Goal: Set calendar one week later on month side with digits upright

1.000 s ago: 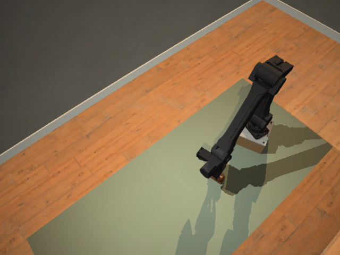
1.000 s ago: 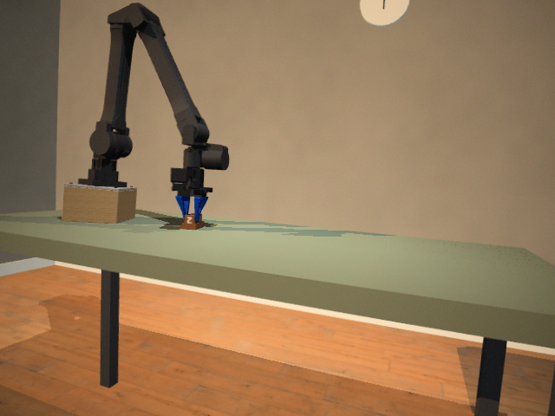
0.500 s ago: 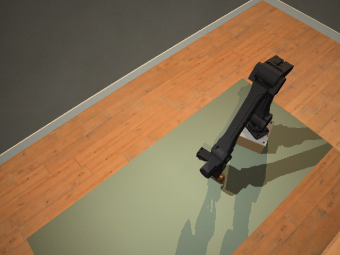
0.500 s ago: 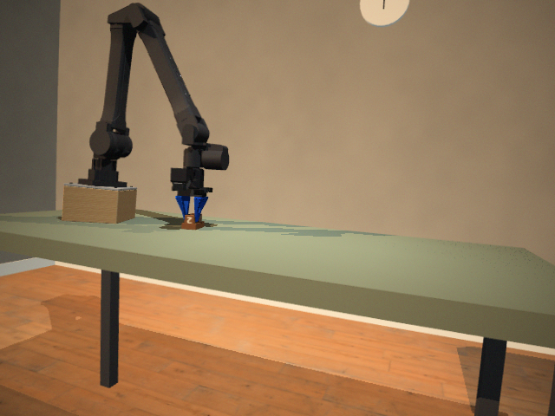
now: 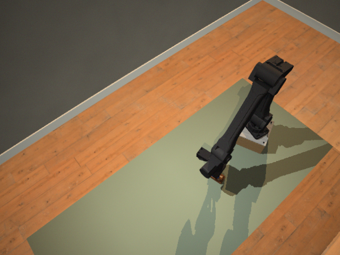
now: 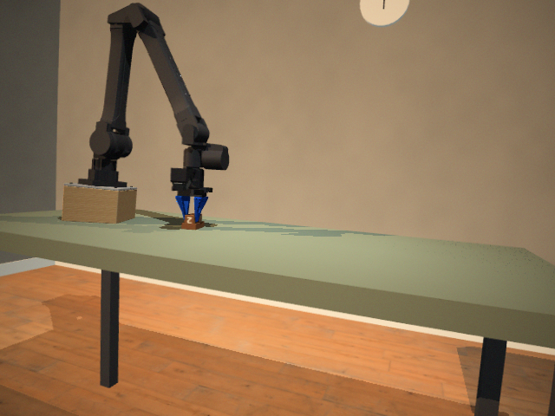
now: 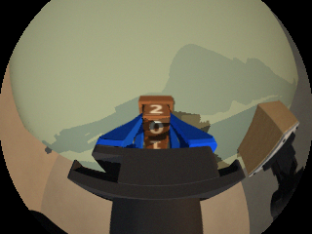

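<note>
- Brown wood was what the blue fingers (image 6: pixel 199 206) were closed on: a small calendar cube (image 6: pixel 190 219), pinched from both sides, with the gripper (image 6: pixel 191 213) pointed straight down over it.
- Partly closed was how the claw was seen, its jaws stopped against the cube's sides rather than brought together.
- A white "2" was shown on the cube's face towards the exterior camera; in the wrist view a "2" was read on the cube (image 7: pixel 156 108) as well, with another mark below it half hidden by the fingers.
- The cube was found down at the calendar's brown tray (image 6: pixel 193 225), which was lying flat on the green table (image 6: pixel 313 263); whether the cube was resting on the tray's floor or just above it could not be told.
- A second cube could not be made out, being masked by the fingers and the wrist.
- From the top view only an orange-brown corner of the tray (image 5: pixel 221 179) was left visible under the black arm (image 5: pixel 244 115).
- Tray and cube were placed near the arm's wooden pedestal (image 6: pixel 96 205), but apart from it.
</note>
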### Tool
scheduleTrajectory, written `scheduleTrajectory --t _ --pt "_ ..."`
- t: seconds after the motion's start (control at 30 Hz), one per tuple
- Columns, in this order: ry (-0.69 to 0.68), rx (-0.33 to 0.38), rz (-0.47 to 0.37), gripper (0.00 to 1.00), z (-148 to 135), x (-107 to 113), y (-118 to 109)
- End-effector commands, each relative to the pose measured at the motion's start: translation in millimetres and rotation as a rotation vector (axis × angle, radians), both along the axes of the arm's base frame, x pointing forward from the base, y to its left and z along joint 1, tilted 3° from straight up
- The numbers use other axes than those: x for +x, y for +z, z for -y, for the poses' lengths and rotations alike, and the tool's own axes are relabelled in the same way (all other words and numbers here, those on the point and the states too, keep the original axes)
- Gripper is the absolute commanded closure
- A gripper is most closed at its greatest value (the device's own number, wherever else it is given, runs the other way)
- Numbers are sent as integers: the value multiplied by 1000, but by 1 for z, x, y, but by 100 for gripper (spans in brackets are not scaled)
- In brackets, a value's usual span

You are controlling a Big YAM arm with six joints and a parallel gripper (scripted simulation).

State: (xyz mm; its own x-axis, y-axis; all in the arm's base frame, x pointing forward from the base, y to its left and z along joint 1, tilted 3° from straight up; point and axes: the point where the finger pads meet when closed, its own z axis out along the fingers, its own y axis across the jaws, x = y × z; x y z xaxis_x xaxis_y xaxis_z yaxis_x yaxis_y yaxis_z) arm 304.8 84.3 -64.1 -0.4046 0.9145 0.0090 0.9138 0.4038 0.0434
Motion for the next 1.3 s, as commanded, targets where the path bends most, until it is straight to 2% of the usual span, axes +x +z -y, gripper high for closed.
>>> scheduleTrajectory --t 0.0,0.7,0.73,0.8,0.93,1.07,1.1,1.27 --pt "13 2 27 73 -5 8 4" --pt "13 2 27 73 -5 8 4" --pt "13 2 27 70 -5 8 4" --pt "13 2 27 70 -5 8 4" --pt "13 2 27 62 -5 8 4" --pt "13 2 27 62 -5 8 4" --pt "13 2 27 58 -5 8 4" --pt "13 2 27 54 -5 8 4"
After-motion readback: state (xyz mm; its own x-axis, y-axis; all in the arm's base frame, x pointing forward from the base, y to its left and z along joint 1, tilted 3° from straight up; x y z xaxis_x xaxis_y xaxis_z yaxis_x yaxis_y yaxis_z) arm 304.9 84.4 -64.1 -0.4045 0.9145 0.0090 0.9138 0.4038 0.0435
